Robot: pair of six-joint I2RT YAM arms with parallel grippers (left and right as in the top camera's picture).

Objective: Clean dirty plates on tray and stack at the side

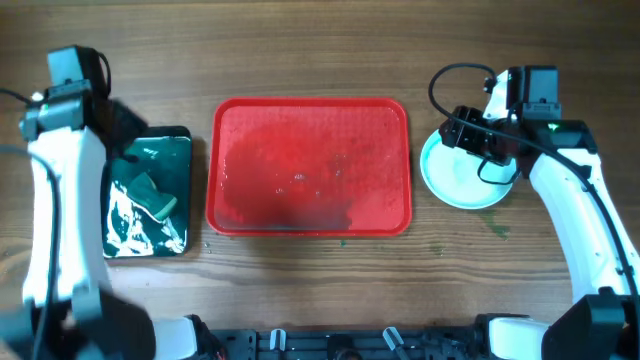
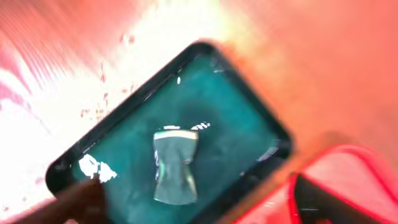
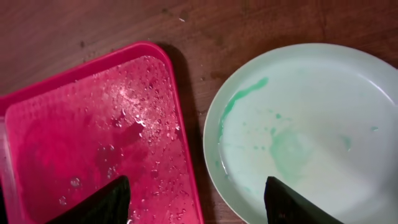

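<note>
While they hang above the plates [image 1: 452, 183], right jaws: wide apart, holding nothing.
Left jaws: apart, over the sponge [image 2: 175, 165], maybe to grab it.
Plates: on the worktop [image 1: 300, 292] beside the tray [image 1: 260, 150], top one smeared green.
Tray: wet, no plates on it.

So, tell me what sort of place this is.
Probably a robot lab bench staged for dishwashing, not a real kitchen: the left arm and right arm flank a wooden table holding a wet red tray, a black tray of green liquid, and a smeared plate.
</note>
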